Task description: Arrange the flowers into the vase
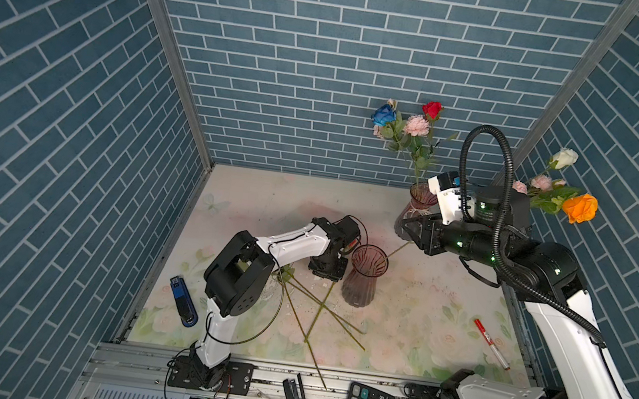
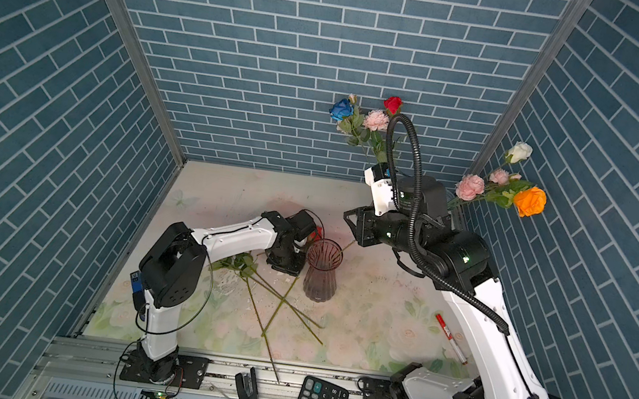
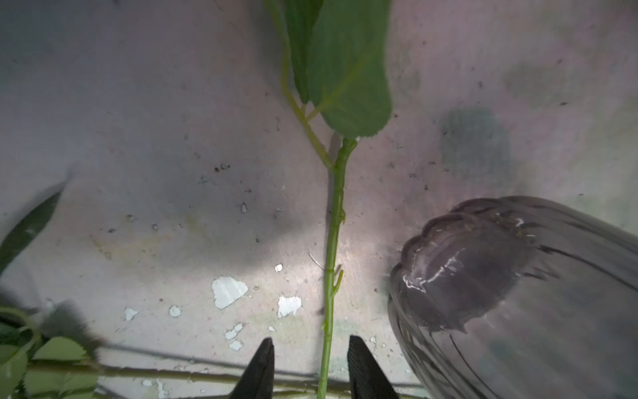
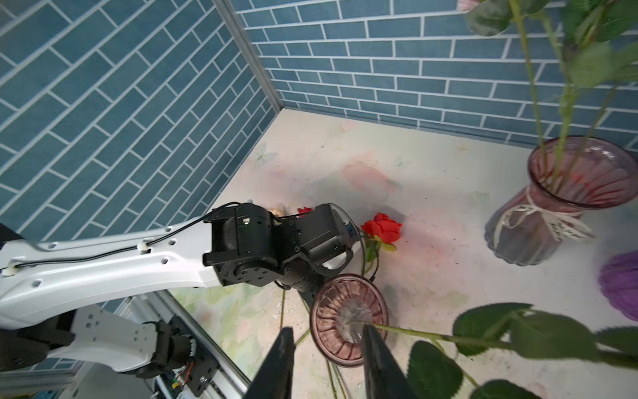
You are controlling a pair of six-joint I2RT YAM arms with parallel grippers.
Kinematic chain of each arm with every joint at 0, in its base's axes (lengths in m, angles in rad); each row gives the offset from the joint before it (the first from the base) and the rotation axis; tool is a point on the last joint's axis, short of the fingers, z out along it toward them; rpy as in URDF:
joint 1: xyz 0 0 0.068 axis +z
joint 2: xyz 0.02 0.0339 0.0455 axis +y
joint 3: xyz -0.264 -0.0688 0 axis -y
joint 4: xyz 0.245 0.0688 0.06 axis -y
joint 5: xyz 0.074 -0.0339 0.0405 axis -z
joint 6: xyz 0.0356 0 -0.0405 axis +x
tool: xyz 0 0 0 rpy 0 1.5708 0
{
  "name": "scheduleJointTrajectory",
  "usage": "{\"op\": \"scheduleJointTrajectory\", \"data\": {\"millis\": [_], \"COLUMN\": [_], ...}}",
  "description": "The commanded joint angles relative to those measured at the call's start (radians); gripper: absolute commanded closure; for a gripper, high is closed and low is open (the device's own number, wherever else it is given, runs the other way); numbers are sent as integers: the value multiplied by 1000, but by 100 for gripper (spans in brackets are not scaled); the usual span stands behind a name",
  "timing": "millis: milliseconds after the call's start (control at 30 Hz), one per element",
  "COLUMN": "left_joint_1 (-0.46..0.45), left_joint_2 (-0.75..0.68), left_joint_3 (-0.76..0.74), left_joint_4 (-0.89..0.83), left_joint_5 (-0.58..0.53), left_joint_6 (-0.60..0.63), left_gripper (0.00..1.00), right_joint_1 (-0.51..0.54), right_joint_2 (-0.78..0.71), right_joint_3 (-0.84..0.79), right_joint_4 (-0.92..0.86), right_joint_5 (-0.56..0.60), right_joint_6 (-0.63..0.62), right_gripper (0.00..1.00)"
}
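- Blue brick-patterned walls (image 1: 327, 63) close in a counter (image 1: 421, 306) with a faded floral print.
- A blue rose (image 1: 383, 114), a red rose (image 1: 431, 109) and a pink bloom (image 1: 417, 125) stand in the far vase (image 1: 421, 197) by the back wall.
- A white rose (image 1: 564, 158) and an orange rose (image 1: 580, 207) hang in the air behind the right arm (image 1: 568, 334).
- A leafy stem (image 4: 431, 335) has its tip inside the rim of the near vase (image 1: 364, 275), mid-counter.
- Bare loose stems (image 1: 315, 313) lie crossed in front of that vase, and a fallen red rose (image 4: 381, 228) lies beside the left wrist.
- The left arm (image 1: 291, 243) folds sharply at the elbow, its wrist bent down just beside the near vase.
- The left hand (image 3: 310, 340) is narrowly parted astride a green stem (image 3: 333, 241), with a gap on each side.
- The right arm reaches forward with its forearm level.
- The right hand (image 4: 327, 328) points left above the near vase, its fingers moderately apart with nothing gripped between them.
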Motion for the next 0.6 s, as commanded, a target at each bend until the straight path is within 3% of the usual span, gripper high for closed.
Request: {"op": "scheduleJointTrajectory", "data": {"millis": [0, 433, 567], "left_joint_1": [-11, -33, -27], "left_joint_2": [32, 145, 193], "left_joint_3": [25, 125, 147], "left_joint_4": [-30, 0, -5], "left_joint_5": [-37, -61, -77], "left_joint_6": [-18, -54, -50], "left_gripper": [62, 63, 73], "right_joint_1": [0, 1, 0], "right_joint_2": [-36, -105, -123], "right_joint_3": [-7, -94, -106], "right_joint_4": [-72, -55, -57], "right_joint_5": [86, 60, 55], "right_joint_6": [-74, -80, -78], "right_gripper": [65, 64, 64]}}
